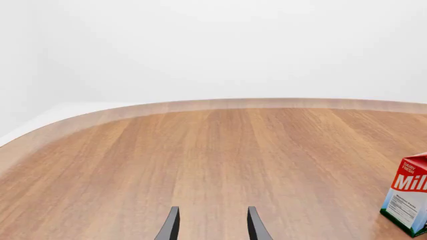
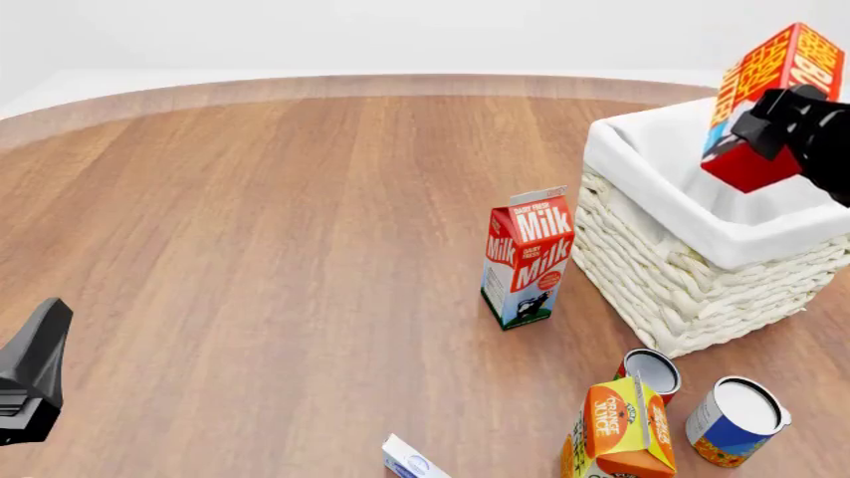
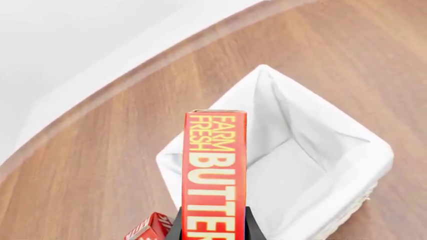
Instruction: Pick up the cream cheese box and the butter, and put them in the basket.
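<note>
Above the basket [image 2: 691,224], right jaws [image 2: 783,124] are pinching the butter [image 2: 770,85] tilted, risking snagging its rim; left jaws [image 1: 211,225] are hanging spread

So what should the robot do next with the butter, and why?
Probably lower it a bit, then let go. The right gripper holds the butter up over the basket, whose white inside looks empty below it in the right wrist view, so a short drop should land it inside.

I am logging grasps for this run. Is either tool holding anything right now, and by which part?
The right tool holds the butter by one end, over the basket. The left tool is open, holding nothing.
</note>
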### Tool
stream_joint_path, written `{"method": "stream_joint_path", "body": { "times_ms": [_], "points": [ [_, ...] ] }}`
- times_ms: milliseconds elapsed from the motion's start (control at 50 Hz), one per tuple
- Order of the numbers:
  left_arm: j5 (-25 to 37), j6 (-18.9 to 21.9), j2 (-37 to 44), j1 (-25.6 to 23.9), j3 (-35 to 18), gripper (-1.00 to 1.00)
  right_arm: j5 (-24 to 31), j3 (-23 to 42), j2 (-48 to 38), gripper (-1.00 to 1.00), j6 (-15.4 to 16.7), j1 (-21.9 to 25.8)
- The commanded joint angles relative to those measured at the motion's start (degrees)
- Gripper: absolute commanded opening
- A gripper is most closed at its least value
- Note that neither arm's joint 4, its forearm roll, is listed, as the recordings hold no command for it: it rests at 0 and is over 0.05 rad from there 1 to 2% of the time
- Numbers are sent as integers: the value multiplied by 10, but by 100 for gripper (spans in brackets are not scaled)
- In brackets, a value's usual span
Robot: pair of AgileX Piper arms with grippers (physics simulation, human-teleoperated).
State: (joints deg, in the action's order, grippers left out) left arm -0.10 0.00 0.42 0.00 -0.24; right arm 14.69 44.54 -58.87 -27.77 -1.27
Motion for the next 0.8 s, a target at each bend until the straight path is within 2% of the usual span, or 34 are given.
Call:
{"method": "stream_joint_path", "body": {
  "times_ms": [20,800],
  "points": [
    [0,0,0,0,0,100,-6,1,5,-100,-6,-5],
    [0,0,0,0,0,100,-39,-36,-16,-100,-3,-4]
  ]
}}
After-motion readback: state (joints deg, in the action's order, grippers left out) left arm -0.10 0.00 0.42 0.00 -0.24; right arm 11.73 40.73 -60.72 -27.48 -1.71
